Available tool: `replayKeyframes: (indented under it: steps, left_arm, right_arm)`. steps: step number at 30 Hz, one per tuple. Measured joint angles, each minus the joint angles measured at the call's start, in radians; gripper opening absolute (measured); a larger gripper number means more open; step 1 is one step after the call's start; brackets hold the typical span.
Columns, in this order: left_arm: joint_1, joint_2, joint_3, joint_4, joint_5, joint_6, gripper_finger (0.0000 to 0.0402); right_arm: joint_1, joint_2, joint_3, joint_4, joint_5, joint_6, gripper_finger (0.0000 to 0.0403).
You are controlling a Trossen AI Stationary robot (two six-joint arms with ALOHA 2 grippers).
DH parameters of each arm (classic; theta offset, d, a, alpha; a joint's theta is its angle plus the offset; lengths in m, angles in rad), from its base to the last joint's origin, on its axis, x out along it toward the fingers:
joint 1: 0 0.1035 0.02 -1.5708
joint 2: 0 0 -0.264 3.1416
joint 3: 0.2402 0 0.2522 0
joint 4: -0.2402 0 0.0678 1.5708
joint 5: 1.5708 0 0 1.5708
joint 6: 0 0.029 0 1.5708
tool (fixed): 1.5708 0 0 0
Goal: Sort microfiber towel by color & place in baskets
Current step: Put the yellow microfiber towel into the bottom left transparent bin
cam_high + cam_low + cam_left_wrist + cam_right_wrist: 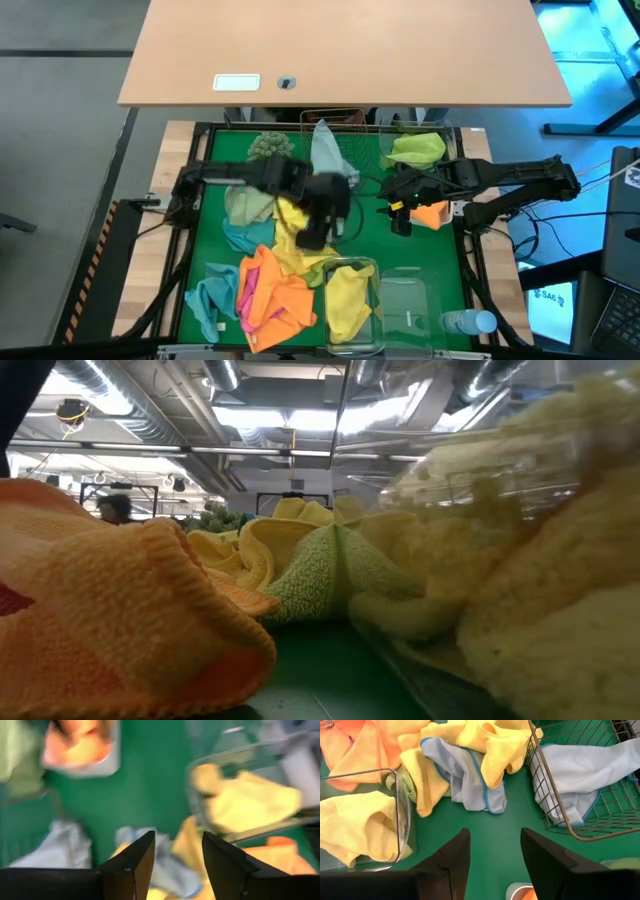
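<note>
My left gripper (318, 232) (177, 840) is open and empty above the heap of towels in the middle of the green mat, over a pale grey-blue towel (165, 865) and yellow ones (290, 228). My right gripper (392, 205) (495, 837) is open and empty above bare mat, beside a white tray with an orange towel (430, 213). A grey-blue towel (590, 775) lies in the copper wire basket (335, 118). A lime green towel (415, 150) lies in a clear tub. A yellow towel (348, 298) lies in a clear tub (402, 815).
Orange (278, 298), pink (243, 290) and teal (210, 300) towels lie at the near left. A third clear tub (405, 300) and a blue-capped bottle (470, 322) stand at the near right. A shaggy green ball (270, 147) sits at the far left.
</note>
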Motion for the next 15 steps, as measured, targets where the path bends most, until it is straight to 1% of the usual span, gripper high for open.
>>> replayKeyframes:
  steps: [2, 6, 9, 12, 15]
  left_arm:
    - [0.043, -0.004, -0.045, 0.002, 0.0, -0.016, 0.0158]
    - [0.102, 0.003, -0.186, 0.006, 0.008, -0.018, 0.0156]
    - [0.131, -0.001, -0.288, 0.073, 0.028, 0.006, 0.0156]
    - [0.156, -0.01, -0.378, 0.132, 0.028, 0.026, 0.0156]
    - [0.183, -0.026, -0.445, 0.143, 0.022, 0.032, 0.0155]
  right_arm:
    - [0.0, 0.0, 0.0, -0.001, 0.0, 0.0, 0.0172]
    - [0.0, 0.0, 0.0, -0.008, 0.0, 0.0, 0.0172]
    - [0.0, 0.0, 0.0, -0.007, 0.0, 0.001, 0.0172]
    - [0.0, 0.0, 0.0, -0.001, 0.0, 0.001, 0.0172]
    - [0.0, 0.0, 0.0, -0.001, -0.001, 0.001, 0.0172]
